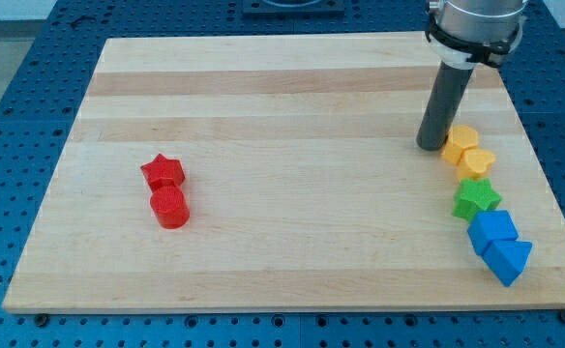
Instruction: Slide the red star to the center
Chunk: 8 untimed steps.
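The red star [163,172] lies on the wooden board [292,116] at the view's left, a little below mid height. A red cylinder [169,207] touches it just below. My tip [430,146] stands far off at the view's right, right beside the left edge of a yellow block [460,142]. The rod rises from there to the arm at the view's top right. The tip is far to the right of the red star and touches neither red block.
Down the view's right edge runs a chain of blocks: two yellow blocks, the lower one [477,162] heart-like, a green star [476,198], a blue block [492,230] and a blue triangle-like block [508,259]. A blue perforated table [12,97] surrounds the board.
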Available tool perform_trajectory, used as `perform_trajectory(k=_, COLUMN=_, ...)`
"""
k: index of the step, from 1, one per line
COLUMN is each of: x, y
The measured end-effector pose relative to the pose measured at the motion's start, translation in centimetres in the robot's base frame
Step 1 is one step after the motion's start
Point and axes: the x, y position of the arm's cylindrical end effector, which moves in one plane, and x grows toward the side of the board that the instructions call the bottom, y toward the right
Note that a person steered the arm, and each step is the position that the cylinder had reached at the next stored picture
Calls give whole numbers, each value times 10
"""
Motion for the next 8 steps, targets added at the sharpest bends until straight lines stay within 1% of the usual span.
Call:
perform_trajectory(k=1, x=0, y=0)
perform_trajectory(k=2, x=15, y=-49)
perform_trajectory(k=3, x=32, y=-144)
perform_trajectory(k=4, x=32, y=-222)
perform_trajectory(k=5, x=9, y=-248)
perform_trajectory(k=6, x=6, y=-293)
perform_trajectory(k=7, x=11, y=-324)
perform_trajectory(k=8, x=25, y=-368)
